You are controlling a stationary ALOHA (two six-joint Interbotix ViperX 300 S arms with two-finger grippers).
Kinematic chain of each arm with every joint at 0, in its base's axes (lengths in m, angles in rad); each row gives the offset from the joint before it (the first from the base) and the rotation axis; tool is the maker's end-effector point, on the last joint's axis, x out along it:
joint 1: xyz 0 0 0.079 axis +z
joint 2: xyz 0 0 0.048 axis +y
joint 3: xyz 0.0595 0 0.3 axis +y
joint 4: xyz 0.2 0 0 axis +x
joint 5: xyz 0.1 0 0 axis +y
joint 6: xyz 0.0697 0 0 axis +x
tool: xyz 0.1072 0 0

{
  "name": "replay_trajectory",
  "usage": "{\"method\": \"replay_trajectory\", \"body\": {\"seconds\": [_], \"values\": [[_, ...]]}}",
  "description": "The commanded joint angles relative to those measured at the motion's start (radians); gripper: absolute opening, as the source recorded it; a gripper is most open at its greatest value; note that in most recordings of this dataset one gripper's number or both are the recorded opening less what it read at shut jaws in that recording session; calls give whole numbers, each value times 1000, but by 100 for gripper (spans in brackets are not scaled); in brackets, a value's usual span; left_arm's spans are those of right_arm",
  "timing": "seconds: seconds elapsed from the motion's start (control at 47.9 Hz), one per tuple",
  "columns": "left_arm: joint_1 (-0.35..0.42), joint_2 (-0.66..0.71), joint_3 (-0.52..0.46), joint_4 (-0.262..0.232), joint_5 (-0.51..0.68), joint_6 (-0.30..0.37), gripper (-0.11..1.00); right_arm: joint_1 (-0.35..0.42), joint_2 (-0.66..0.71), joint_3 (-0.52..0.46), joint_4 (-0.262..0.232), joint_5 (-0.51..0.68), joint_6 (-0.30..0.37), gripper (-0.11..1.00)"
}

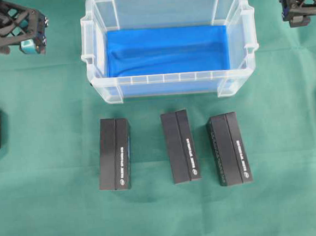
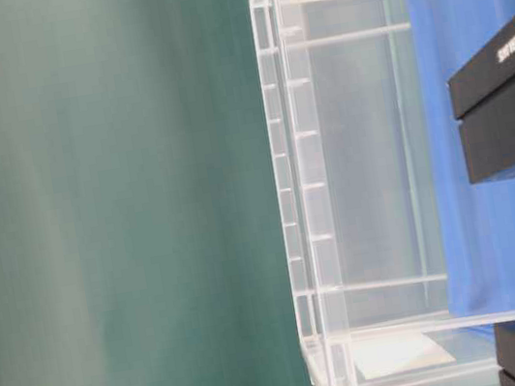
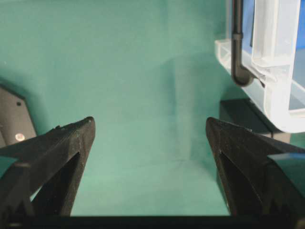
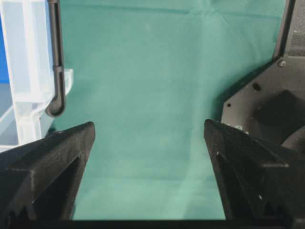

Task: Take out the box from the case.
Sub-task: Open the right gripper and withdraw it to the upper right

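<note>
Boxes (image 1: 115, 153) lie three in a row on the cloth before the case (image 1: 172, 84), which holds none; task looks done. My left gripper (image 3: 150, 138) and right gripper (image 4: 149, 138) hang spread, empty.

Both arms are matte black. The left black open-frame gripper (image 3: 150, 138) has two wedge-shaped, rough-textured fingers (image 3: 62, 152) with teal patches near their bases; a silver screw sits on the black plate beside it. The right black gripper (image 4: 150, 138) matches, with small screws on the black housing beside its finger.
</note>
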State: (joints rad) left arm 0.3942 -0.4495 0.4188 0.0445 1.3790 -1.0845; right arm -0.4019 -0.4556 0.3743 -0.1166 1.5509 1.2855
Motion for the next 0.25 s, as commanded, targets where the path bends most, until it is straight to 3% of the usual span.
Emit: {"method": "replay_trajectory", "body": {"seconds": [0.0, 0.23], "values": [[-3, -12, -15, 0, -3, -2, 100, -2, -12, -12, 0, -3, 2, 90], [-3, -14, -15, 0, -3, -6, 100, -2, -12, -11, 0, -2, 2, 90]]}}
